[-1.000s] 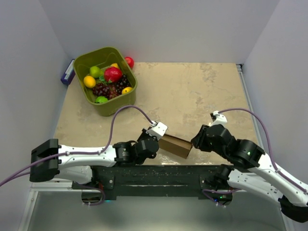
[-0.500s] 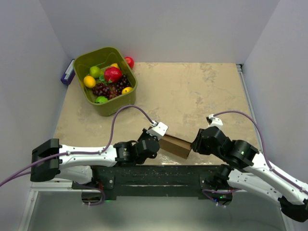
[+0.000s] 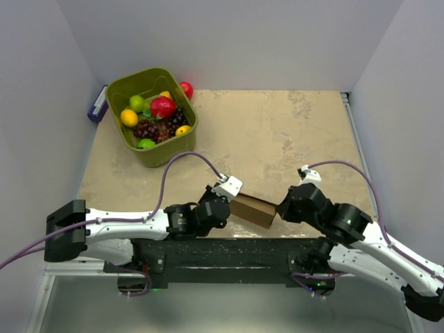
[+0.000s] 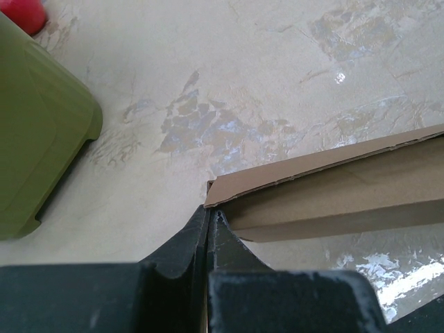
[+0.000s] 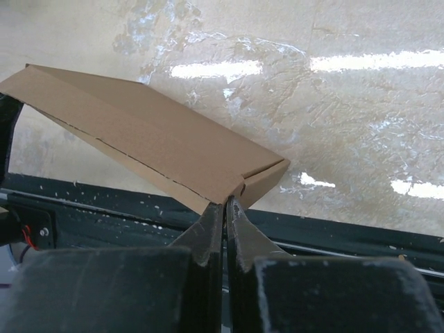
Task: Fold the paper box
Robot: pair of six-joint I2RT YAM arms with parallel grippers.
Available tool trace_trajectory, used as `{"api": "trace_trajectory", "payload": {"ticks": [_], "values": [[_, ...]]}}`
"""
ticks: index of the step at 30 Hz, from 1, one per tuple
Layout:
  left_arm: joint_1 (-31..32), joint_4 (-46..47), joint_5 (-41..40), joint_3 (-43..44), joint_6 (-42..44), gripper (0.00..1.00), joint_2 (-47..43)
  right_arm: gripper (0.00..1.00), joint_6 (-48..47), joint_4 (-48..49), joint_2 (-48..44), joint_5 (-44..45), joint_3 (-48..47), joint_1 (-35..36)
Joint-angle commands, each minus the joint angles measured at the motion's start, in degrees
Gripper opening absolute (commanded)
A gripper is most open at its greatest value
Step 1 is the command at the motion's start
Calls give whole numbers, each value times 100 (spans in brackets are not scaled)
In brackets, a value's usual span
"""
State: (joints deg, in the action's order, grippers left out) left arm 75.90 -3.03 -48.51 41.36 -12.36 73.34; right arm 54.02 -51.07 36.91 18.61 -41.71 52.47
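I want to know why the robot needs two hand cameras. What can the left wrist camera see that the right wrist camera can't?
Only the left wrist view shows a corner of the green bin and a bit of a red fruit next to it. The right wrist view shows more of the black base rail along the table's near edge. Both show the brown paper box, the beige table, and that arm's own dark jaws pinched shut on one end of the box.

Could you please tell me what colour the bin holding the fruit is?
Olive green; the bin shows best in the top external view.
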Motion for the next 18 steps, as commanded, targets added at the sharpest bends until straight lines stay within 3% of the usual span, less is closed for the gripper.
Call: {"api": "trace_trajectory", "payload": {"ticks": [1,18], "values": [[118,-260,378,-313,111,0,198,0,293,448,-192,-217,295,27],[197,-119,228,-454,225,0,374,0,873,554,-789,-182,612,27]]}}
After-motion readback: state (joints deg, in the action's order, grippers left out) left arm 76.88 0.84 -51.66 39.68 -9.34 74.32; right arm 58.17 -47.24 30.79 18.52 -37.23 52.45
